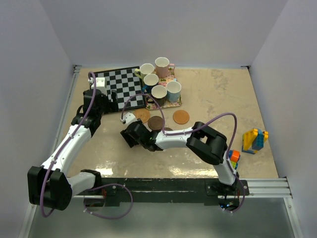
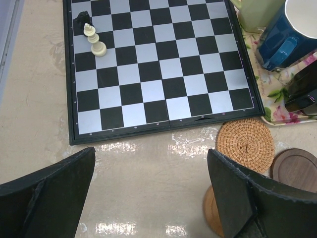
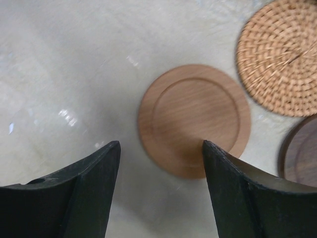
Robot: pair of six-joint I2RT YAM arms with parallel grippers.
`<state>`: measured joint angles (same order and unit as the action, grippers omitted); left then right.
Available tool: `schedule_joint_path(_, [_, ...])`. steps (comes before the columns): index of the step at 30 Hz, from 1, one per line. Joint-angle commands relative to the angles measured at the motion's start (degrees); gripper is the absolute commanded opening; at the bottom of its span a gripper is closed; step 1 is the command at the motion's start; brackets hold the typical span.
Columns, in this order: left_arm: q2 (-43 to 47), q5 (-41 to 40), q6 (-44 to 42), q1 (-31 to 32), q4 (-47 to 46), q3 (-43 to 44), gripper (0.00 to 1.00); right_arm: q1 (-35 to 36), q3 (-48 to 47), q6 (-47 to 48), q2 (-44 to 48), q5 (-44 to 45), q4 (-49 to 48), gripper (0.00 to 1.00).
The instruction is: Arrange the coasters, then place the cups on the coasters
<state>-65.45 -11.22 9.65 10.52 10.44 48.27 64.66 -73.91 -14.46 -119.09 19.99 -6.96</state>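
Note:
Several cups stand on the floral tray (image 1: 174, 103): pink (image 1: 162, 63), yellow-green (image 1: 146, 70), dark blue (image 1: 150, 80), black (image 1: 159, 92) and light blue (image 1: 174, 89). In front of the tray lie a woven coaster (image 1: 142, 115), a dark brown coaster (image 1: 157, 122) and an orange-brown coaster (image 1: 181, 117). My right gripper (image 3: 161, 144) is open just above the table. Its right fingertip sits over the near edge of a smooth wooden coaster (image 3: 194, 119), with nothing gripped. My left gripper (image 2: 151, 150) hangs wide open and empty near the chessboard's front edge, the woven coaster (image 2: 246, 144) just to its right.
A black-and-white chessboard (image 1: 121, 88) lies left of the tray, with a white chess piece (image 2: 94, 40) near the middle of its left side. A stack of toy blocks (image 1: 254, 140) stands at the right. Grey walls close in the table on three sides.

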Motion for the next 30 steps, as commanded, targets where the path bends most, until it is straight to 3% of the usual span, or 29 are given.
schedule_joint_path(1, [0.15,-0.29,-0.77,-0.07,-0.51,0.95,1.00,3.18,4.38,-3.29,1.22,-3.64,6.52,0.69])
schedule_joint_path(12, [-0.20,-0.29,-0.77,-0.07,-0.42,1.04,1.00,6.79,12.12,-6.54,5.44,-10.14,5.64,0.57])
schedule_joint_path(23, [-0.64,-0.38,-0.77,-0.07,-0.33,1.12,1.00,9.95,19.24,-10.15,13.96,-17.08,8.98,0.57])
schedule_joint_path(30, [-1.08,-0.29,-0.69,-0.07,-0.33,1.12,1.00,12.24,20.82,-11.29,14.76,-19.81,9.33,0.57])
